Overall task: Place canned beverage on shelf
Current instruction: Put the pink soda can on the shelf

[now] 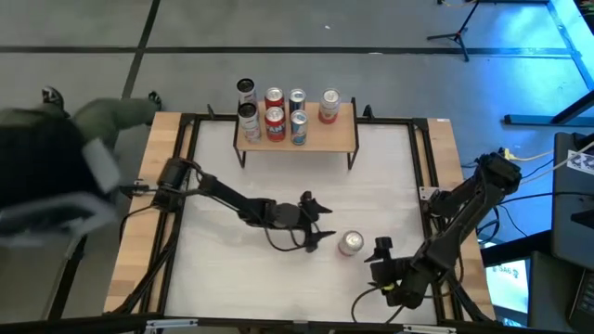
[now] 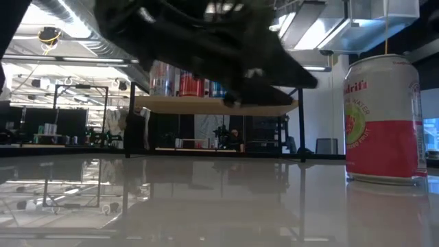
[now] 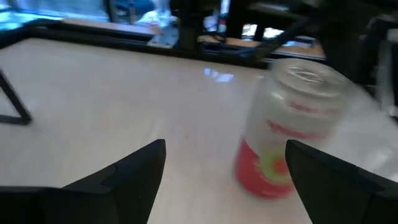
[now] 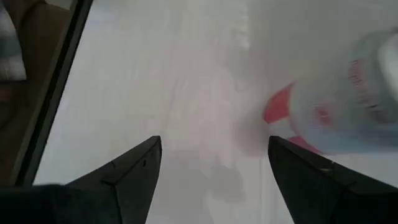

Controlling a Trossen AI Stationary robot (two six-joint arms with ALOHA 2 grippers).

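A white and red can [image 1: 350, 243] stands upright on the white table, near the front right; it also shows in the low view [image 2: 383, 120], the left wrist view [image 3: 286, 134] and the right wrist view [image 4: 348, 106]. My left gripper [image 1: 318, 223] is open just left of the can, pointing at it, clear of it. My right gripper [image 1: 381, 252] is open near the table's front right, a little right of the can. The shelf [image 1: 299, 137], a light wooden board on black legs, stands at the far middle with several cans [image 1: 275, 113] on top.
A black frame [image 1: 422, 167] runs around the white table top. A person in green trousers [image 1: 102, 121] is at the far left corner. Open table lies between the can and the shelf.
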